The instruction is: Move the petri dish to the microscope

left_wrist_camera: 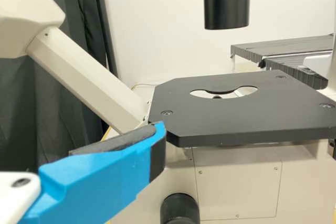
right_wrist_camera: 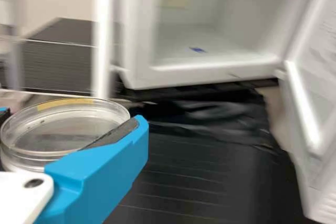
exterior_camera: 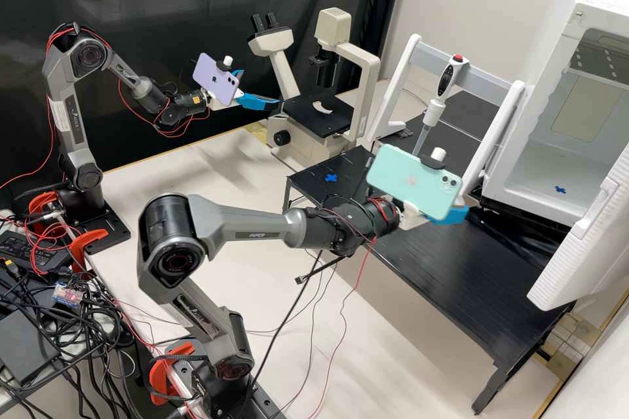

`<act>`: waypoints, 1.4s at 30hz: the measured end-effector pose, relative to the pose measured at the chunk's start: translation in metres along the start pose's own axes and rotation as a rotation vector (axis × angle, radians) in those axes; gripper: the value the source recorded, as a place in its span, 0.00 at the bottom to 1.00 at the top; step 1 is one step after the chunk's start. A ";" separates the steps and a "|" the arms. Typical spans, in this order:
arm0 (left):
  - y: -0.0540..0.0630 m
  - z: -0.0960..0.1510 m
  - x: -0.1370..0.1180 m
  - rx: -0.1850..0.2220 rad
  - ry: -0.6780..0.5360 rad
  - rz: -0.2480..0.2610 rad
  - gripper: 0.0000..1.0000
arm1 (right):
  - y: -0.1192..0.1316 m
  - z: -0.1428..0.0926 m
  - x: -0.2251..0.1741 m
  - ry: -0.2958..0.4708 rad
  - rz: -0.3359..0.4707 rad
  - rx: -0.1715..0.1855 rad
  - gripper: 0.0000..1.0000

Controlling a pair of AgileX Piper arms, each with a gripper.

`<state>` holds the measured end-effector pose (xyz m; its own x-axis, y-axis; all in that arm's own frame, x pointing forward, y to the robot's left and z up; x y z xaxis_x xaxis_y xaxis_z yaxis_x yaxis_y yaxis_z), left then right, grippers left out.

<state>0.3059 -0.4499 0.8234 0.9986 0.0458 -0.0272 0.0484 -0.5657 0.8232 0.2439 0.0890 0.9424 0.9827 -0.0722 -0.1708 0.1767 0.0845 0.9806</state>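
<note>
Nearest the camera, the right arm (exterior_camera: 252, 226) rises from the pale tabletop (exterior_camera: 196, 170) and spans to the camera's side of the microscope (exterior_camera: 314, 144). Its gripper (exterior_camera: 451, 215) is over the black stand (exterior_camera: 445, 288), apart from the microscope. In the right wrist view, the petri dish (right_wrist_camera: 65, 127) is between the blue fingers (right_wrist_camera: 107, 166), which grip it by its sides, so it is away from the microscope.

The left arm (exterior_camera: 75, 114) stands farther from the camera, and its gripper (exterior_camera: 262, 88) hangs in the air just beside the microscope, near the stage (left_wrist_camera: 247, 108). Its fingers (left_wrist_camera: 100, 177) are spread apart. A purple phone (exterior_camera: 216, 80) is mounted on this arm near the microscope, and a mint phone (exterior_camera: 414, 181) on the right one, farther from it.

The black stand starts beside the microscope, with a blue cross (exterior_camera: 331, 177) near that end. Beyond the microscope's arm comes a pipette (exterior_camera: 445, 91) in a white frame (exterior_camera: 400, 85), and farther off than these, the incubator (exterior_camera: 524, 170) with its door (exterior_camera: 583, 242) open.
</note>
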 end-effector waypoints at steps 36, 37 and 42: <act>0.000 0.000 0.000 0.000 0.000 0.000 1.00 | -0.145 -0.154 0.083 0.243 -0.449 -0.024 0.00; 0.000 0.000 0.000 0.000 0.000 0.000 1.00 | -0.144 -0.155 0.083 0.245 -0.446 -0.024 0.00; 0.000 0.000 0.000 0.000 0.000 0.000 1.00 | -0.140 -0.163 0.082 0.264 -0.430 -0.024 0.00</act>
<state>0.3059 -0.4499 0.8234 0.9986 0.0458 -0.0272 0.0484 -0.5657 0.8232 0.3094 0.2328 0.7758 0.8006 0.1482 -0.5806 0.5672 0.1251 0.8140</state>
